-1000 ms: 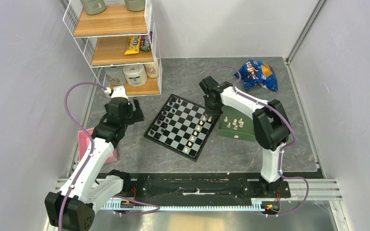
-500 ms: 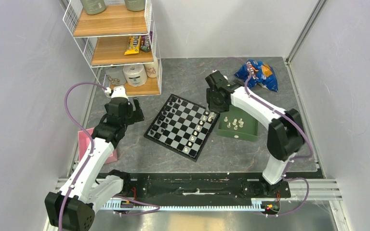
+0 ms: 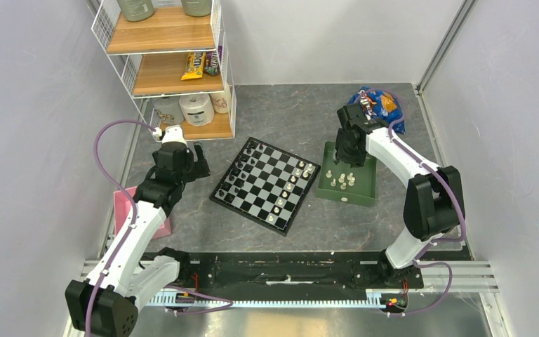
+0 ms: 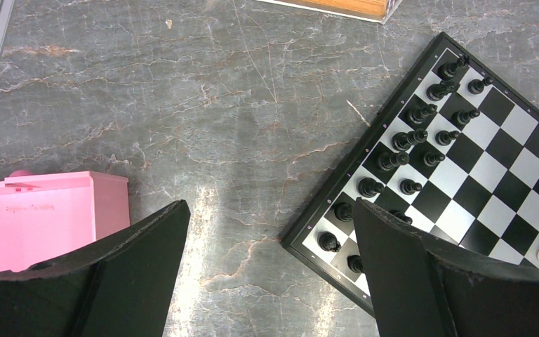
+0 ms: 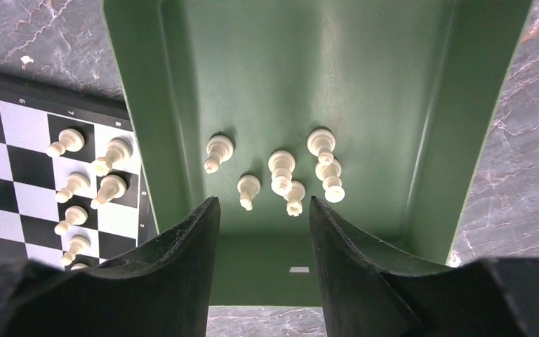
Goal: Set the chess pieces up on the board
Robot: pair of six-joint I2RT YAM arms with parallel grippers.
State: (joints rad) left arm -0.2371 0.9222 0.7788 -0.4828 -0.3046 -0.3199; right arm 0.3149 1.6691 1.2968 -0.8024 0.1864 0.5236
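Note:
The board [image 3: 256, 186] lies at the table's middle, with black pieces [image 3: 242, 168] along its left side and several cream-white chess pieces [image 3: 291, 184] along its right side. More white pieces [image 3: 342, 180] lie loose in the green tray [image 3: 363, 191] right of the board. My right gripper [image 3: 349, 149] hovers over the tray's far end, open and empty. In the right wrist view the right gripper [image 5: 264, 203] frames the tray floor [image 5: 323, 70] just short of the white pieces [image 5: 281, 172]. My left gripper [image 3: 198, 163] hangs open left of the board, over bare table [image 4: 270, 207].
A wire shelf rack [image 3: 172, 63] with snacks and paper rolls stands at the back left. A blue chip bag [image 3: 375, 105] lies behind the tray. A pink box [image 3: 123, 207] sits by the left arm, near the left wall.
My right gripper rose from the board's far right corner, opened, and swung right to above the tray. A white piece stays on the board there. The left arm has not moved.

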